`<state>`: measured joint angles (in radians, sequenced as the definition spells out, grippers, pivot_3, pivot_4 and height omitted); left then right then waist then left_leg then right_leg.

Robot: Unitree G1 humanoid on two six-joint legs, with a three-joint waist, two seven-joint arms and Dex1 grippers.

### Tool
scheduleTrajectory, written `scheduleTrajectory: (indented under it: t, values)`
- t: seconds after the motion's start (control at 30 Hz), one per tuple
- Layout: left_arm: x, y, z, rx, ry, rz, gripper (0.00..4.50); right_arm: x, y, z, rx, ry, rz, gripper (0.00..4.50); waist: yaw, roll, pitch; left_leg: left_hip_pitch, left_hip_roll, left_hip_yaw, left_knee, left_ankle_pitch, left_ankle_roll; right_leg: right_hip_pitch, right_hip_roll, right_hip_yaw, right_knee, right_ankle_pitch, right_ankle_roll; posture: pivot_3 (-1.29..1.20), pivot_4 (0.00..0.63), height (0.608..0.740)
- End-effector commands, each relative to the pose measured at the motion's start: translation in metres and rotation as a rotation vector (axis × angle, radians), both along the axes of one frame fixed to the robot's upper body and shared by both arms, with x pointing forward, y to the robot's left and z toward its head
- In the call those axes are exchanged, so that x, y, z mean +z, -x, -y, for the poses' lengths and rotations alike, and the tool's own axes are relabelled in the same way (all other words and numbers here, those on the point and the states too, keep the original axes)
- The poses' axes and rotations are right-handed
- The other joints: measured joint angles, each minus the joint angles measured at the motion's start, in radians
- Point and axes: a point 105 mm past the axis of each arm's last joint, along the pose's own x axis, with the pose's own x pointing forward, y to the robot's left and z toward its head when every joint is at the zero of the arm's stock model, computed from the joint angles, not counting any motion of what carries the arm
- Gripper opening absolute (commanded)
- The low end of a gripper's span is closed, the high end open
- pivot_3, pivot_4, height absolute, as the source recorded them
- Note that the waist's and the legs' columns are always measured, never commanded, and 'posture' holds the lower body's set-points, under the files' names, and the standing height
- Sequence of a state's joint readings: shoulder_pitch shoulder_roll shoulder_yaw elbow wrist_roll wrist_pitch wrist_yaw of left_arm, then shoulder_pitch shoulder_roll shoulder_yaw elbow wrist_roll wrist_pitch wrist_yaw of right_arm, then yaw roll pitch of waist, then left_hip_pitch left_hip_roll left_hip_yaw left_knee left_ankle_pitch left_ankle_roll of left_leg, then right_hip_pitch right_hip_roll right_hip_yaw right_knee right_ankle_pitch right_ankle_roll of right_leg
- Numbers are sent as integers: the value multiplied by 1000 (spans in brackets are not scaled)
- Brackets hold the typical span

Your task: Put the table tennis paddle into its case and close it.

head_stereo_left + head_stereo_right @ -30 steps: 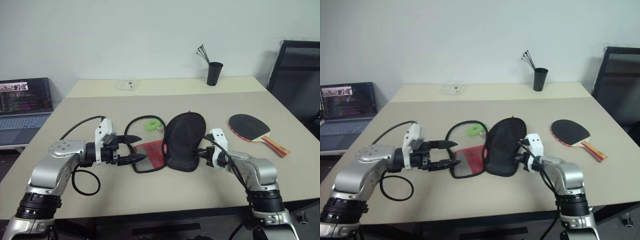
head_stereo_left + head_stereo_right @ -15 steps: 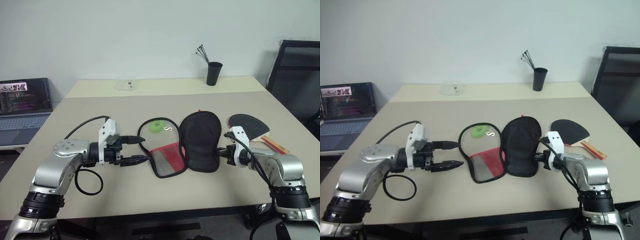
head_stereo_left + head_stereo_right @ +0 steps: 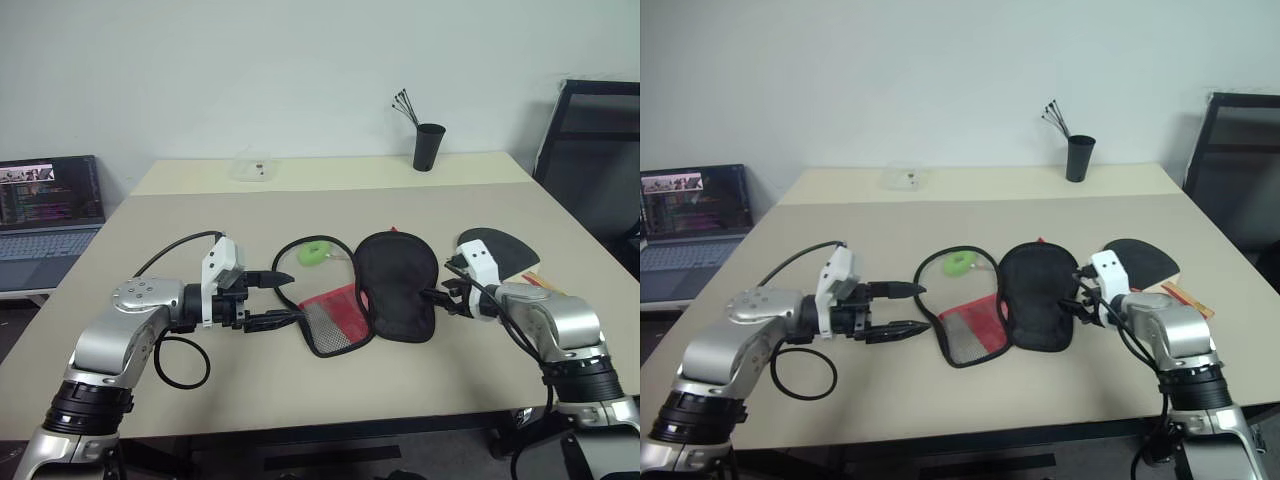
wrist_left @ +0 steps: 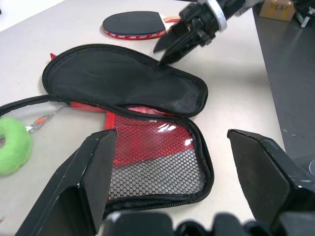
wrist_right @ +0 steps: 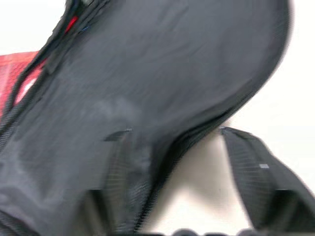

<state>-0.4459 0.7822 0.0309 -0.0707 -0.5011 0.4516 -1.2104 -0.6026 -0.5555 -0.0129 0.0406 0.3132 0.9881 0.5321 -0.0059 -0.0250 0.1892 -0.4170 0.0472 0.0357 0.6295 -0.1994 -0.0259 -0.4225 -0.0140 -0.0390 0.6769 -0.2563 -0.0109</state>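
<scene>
Case (image 3: pixel 385 290) unzipped flat mid-table, black flap beside red mesh half. Paddle (image 3: pixel 500 248) just right of it. Right gripper (image 3: pixel 437 294) fingers spread at flap edge. Left gripper (image 3: pixel 283 299) fingers apart, empty.

No readable text anywhere. Laptop (image 3: pixel 50 210) screen shows lines of coloured text, too small to make out. Cardboard box (image 4: pixel 278 8) on the floor in the left wrist view carries a printed mark, illegible. Case (image 4: pixel 125 86) lies open, black side and red mesh side up, no logo or lettering legible on either. Table tennis paddle (image 4: pixel 134 24) has a patterned red rim, no brand readable. Black cup (image 3: pixel 429 147) plain, no label.
</scene>
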Motion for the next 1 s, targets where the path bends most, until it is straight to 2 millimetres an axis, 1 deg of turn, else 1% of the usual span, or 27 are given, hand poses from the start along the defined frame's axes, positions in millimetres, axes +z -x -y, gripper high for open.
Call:
scheduleTrajectory:
  t: [0.03,0.07,0.1,0.17,0.2,0.27,0.33,0.37,0.47,0.53,0.63,0.77,0.87,1.0]
  values:
    - [11,6,5,-31,7,43,3910,41,-4,28,-25,5,142,4469,1,0,0,0,0,0,0,0,0,0,0,0,0,0,0,0,150,740]
    - [12,6,6,-32,8,42,3910,47,-3,37,-35,7,157,4469,1,0,0,0,0,0,0,0,0,0,0,0,0,0,0,0,150,740]
    - [12,6,6,-32,9,42,3910,52,-3,51,-70,25,173,4469,1,0,0,0,0,0,0,0,0,0,0,0,-1,0,0,0,150,740]
    - [12,6,7,-32,9,40,3910,60,-4,89,-173,57,195,4469,1,0,0,0,0,1,0,0,0,0,0,0,-1,0,0,0,150,740]
    - [11,6,7,-32,8,40,3910,62,-4,100,-203,62,198,4469,2,0,0,0,0,1,0,0,0,0,0,0,-1,0,0,0,150,740]
    - [12,5,9,-39,8,38,3910,64,-4,128,-269,79,203,4469,2,-1,0,0,0,1,0,0,0,0,0,0,-1,0,0,0,150,740]
    - [14,4,14,-55,19,39,3910,57,-3,152,-327,94,154,4469,1,-1,1,0,0,1,0,0,0,0,0,0,-1,0,0,0,150,740]
    - [16,3,16,-62,26,40,3910,53,-3,160,-341,106,138,4469,1,-1,1,1,0,2,0,0,0,0,0,1,-1,0,0,0,150,740]
    - [20,3,22,-83,41,43,3910,45,-3,171,-345,126,110,4469,-2,-1,1,1,0,2,0,0,0,0,0,1,-1,0,0,0,150,740]
    - [30,4,33,-136,76,44,3910,33,-3,176,-343,127,77,4469,-3,-1,1,1,0,2,0,0,0,0,0,2,-1,0,0,0,150,740]
    - [40,5,43,-204,76,59,3910,20,-6,174,-313,126,35,4469,-3,-2,1,0,-1,2,0,0,0,0,1,1,0,0,0,0,150,740]
    - [48,0,50,-248,50,88,3910,10,-14,171,-310,123,11,4469,-14,-2,1,1,-1,3,0,0,0,1,1,2,0,0,0,0,150,740]
    - [50,-3,54,-264,47,99,3910,4,-19,171,-323,154,6,4469,-21,-2,1,1,-1,3,0,0,0,1,1,2,0,0,0,0,150,740]
    - [50,-5,56,-269,48,104,3910,-5,-20,170,-330,156,-26,4469,-23,-2,1,1,-1,3,0,0,0,1,1,3,0,0,0,0,150,740]
